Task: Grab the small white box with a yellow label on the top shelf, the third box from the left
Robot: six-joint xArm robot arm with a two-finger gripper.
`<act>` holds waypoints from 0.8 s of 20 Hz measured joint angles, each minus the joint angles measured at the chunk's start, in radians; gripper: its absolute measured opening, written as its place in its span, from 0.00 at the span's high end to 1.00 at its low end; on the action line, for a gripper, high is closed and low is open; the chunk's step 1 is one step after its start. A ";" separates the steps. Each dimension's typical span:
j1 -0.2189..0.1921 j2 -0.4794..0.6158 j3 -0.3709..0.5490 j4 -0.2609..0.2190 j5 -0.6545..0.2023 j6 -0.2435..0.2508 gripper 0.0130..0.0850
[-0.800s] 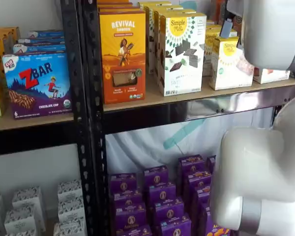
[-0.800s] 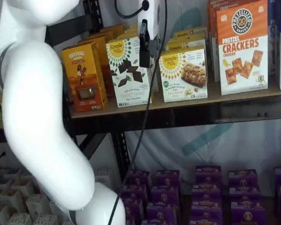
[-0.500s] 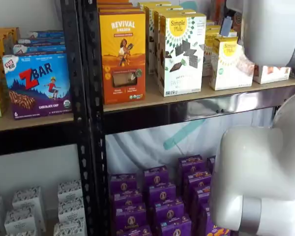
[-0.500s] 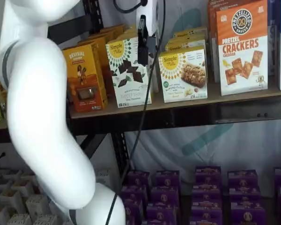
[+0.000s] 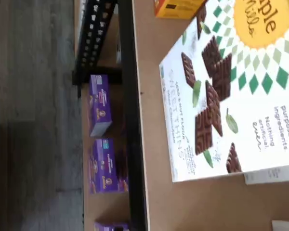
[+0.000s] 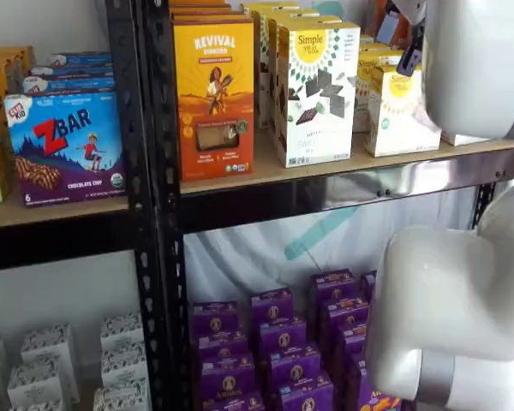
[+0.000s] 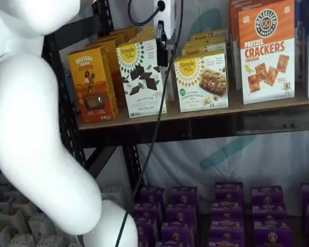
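Note:
The small white box [image 7: 202, 81] with the yellow round logo stands on the top shelf [image 7: 211, 110], right of the taller white carton with chocolate pieces [image 7: 141, 77]; both shelf views show it [image 6: 400, 111]. My gripper [image 7: 162, 55] hangs from the top edge with its cable, in front of the tall carton's right edge and just left of the small box's top. Its black fingers show side-on, with no gap visible and nothing in them. In a shelf view the gripper [image 6: 414, 47] shows only as a dark sliver above the small box. The wrist view shows the tall carton [image 5: 221, 91], not the small box for certain.
An orange Revival carton [image 7: 91, 85] stands left of the tall carton and an orange pretzel cracker carton [image 7: 265, 51] right of the small box. My white arm [image 7: 36, 128] fills the left foreground. Purple boxes [image 7: 226, 206] lie below. A Zbar box [image 6: 66, 145] sits in the left rack.
The gripper has shifted slightly up and to the left. The arm's big white segment has swung a little leftward in a shelf view.

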 joint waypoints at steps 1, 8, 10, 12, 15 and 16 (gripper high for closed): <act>0.003 0.000 0.007 -0.007 -0.017 -0.003 0.00; 0.014 0.025 0.035 -0.041 -0.107 -0.027 0.00; 0.018 0.050 0.039 -0.050 -0.138 -0.035 0.00; 0.021 0.060 0.042 -0.057 -0.155 -0.039 0.00; 0.023 0.082 0.037 -0.061 -0.162 -0.042 0.00; 0.023 0.088 0.031 -0.064 -0.155 -0.041 0.00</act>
